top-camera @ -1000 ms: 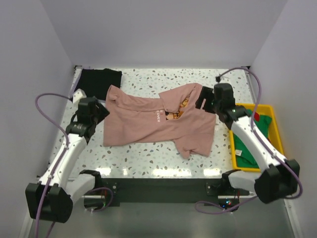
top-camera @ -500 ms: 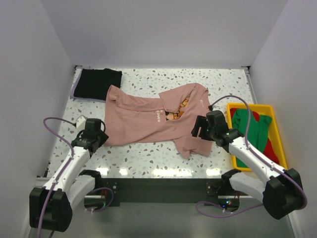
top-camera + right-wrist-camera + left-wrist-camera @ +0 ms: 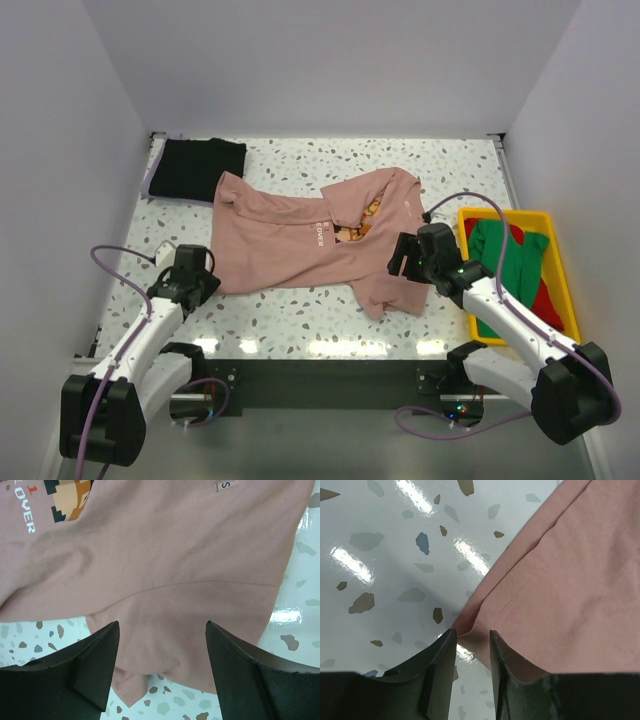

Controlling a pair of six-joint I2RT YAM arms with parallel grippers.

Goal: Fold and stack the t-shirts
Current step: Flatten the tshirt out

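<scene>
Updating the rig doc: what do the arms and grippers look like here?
The left arm and right arm have white rounded links with black joints and black bases. A purple cable loops off each. The left gripper and right gripper have dark, smooth, wedge-shaped fingers. No markings show.

left wrist | left hand (image 3: 469,639): two dark fingers (image 3: 437,667) close together, narrow gap | dusty-pink t-shirt (image 3: 570,590): hemmed corner lies in that gap, cloth fills upper right | pinch on cloth: not determinable | bench (image 3: 385,555): glossy, speckled, glare streaks, upper left
</scene>
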